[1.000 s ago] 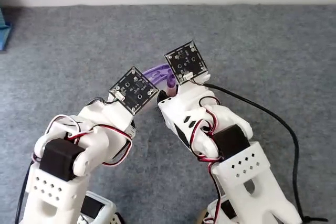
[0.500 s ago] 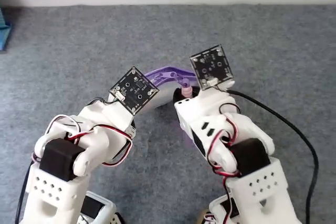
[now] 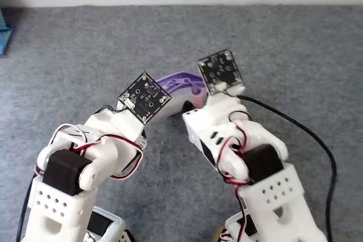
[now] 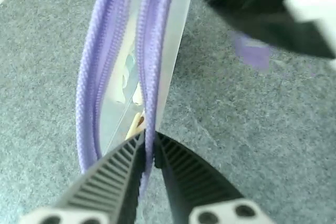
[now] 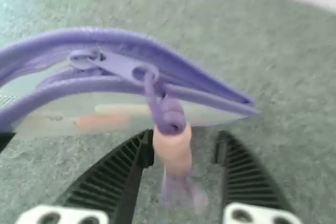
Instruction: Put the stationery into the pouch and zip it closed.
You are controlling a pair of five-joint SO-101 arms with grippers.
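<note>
— well, clamping the pouch [image 4: 157,51] by its purple edge with the left gripper [image 4: 148,141], jaws clenched on the zip tape, and holding it between the two arms, over the grey mat [image 3: 272,43].

— right, and bracketing the pull [image 5: 170,142] with the right gripper [image 5: 184,145], jaws standing apart, squeezing nothing, leaving the pull dangling just beside one jaw.

— spotting stationery [image 5: 100,121] through the clear wall, so probably done with the packing. judging the zipping unfinished, going by the slider [image 5: 128,69] sitting part-way along and the mouth gaping on one side of it.

— worrying about what, then?

— closing on air, mostly. hanging that loose and a little off centre, likely getting nudged aside and slipping out on the squeeze.

— or catching only the soft tassel [image 5: 178,195], then stretching it instead of dragging the slider.

— also hauling across the teeth rather than along them, jamming the slider or snagging the tape.

— and yanking too hard against that one narrow hold, tearing the edge out of the left jaws and dropping the lot.
</note>
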